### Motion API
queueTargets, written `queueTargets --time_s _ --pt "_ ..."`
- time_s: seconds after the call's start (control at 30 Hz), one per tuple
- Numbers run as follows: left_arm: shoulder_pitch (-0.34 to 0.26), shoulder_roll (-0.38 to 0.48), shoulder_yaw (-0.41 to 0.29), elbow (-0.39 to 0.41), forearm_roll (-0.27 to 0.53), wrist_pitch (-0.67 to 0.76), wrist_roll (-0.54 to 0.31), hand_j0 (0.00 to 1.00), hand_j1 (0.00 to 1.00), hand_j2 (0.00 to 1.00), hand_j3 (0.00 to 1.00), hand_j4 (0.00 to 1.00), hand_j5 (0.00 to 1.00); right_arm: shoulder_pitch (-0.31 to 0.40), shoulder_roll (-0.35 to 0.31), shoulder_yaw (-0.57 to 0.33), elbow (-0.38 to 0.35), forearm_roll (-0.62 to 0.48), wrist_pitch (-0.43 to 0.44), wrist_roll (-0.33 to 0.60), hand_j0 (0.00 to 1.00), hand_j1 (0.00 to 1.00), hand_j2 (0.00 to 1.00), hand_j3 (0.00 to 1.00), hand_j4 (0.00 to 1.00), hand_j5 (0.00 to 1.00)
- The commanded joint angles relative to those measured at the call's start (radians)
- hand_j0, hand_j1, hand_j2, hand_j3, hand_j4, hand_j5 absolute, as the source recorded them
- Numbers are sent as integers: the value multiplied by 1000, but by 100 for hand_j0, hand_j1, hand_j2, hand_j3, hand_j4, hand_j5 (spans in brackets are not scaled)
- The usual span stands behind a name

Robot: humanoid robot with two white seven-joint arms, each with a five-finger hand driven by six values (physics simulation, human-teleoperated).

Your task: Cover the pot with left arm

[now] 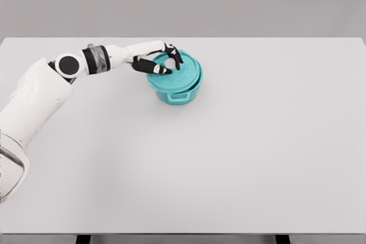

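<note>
Head view: teal pot (pixel 178 91) sits on the white table (pixel 240 158) approx 12 o'clock from table centre, its lid (pixel 184 71) resting on top, one side handle facing 6 o'clock. L hand (pixel 160 61) reaches in from 9 o'clock w/ arm stretched across the table; black fingers (pixel 153 68) are partly curled over the lid's white knob (pixel 170 62), thumb and fingers on opposite sides of it. Can't tell if they actually pinch the knob or just bracket it.
</note>
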Motion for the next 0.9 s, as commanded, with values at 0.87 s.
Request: queueTargets --time_s 0.87 --pt "-3 -32 9 50 -16 3 0 77 77 77 77 77 77 0 0 0 0 0 0 1 100 100 100 100 100 100"
